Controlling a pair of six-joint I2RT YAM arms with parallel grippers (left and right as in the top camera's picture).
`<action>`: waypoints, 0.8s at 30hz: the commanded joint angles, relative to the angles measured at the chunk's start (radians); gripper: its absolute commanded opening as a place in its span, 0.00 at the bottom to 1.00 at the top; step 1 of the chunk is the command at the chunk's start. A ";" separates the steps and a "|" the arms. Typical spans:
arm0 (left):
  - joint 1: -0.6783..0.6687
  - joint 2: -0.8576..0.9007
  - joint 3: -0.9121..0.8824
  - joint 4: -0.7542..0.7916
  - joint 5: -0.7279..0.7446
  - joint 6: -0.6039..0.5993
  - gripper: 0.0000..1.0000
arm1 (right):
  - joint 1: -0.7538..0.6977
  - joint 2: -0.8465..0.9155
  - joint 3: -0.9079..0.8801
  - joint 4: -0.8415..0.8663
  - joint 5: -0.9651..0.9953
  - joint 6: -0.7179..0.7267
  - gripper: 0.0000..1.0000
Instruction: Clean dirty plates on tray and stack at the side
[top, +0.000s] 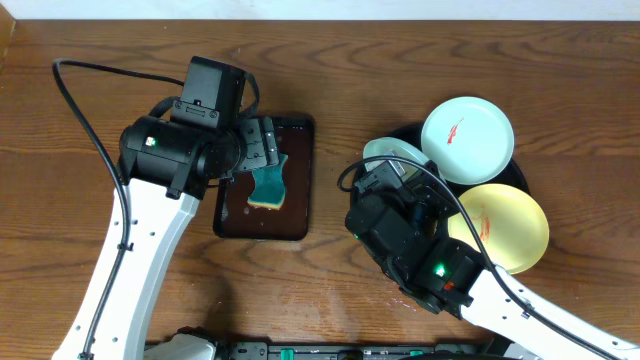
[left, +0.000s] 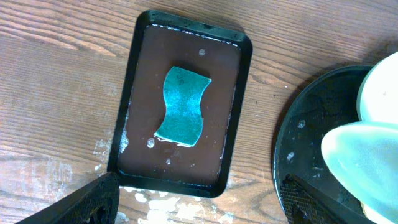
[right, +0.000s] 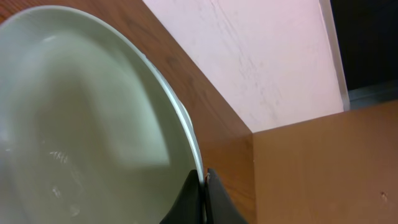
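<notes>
My right gripper (right: 204, 182) is shut on the rim of a pale mint-white plate (right: 87, 124) and holds it tilted over the left edge of the black tray (top: 521, 176). That plate also shows in the overhead view (top: 385, 150) and the left wrist view (left: 364, 155). A second mint-white plate (top: 467, 138) with a red smear and a pale yellow plate (top: 500, 228) with red smears lie on the tray. My left gripper (top: 262, 145) is open and empty above a teal sponge (top: 270, 185); in its wrist view its jaws (left: 199, 208) sit wide apart.
The sponge (left: 181, 106) lies in a small rectangular dark brown tray (left: 134, 99) with wet spots, left of the black tray (left: 308, 143). White flecks mark the wooden table (left: 50, 93) near the brown tray's front edge.
</notes>
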 joint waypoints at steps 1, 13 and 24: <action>0.000 0.000 0.003 -0.003 -0.002 0.006 0.84 | 0.009 -0.014 0.027 0.005 0.044 -0.016 0.01; 0.000 0.000 0.003 -0.003 -0.002 0.006 0.83 | 0.009 -0.014 0.027 0.003 0.044 -0.048 0.01; 0.000 0.000 0.003 -0.003 -0.002 0.006 0.84 | 0.009 -0.014 0.027 0.003 0.044 -0.048 0.01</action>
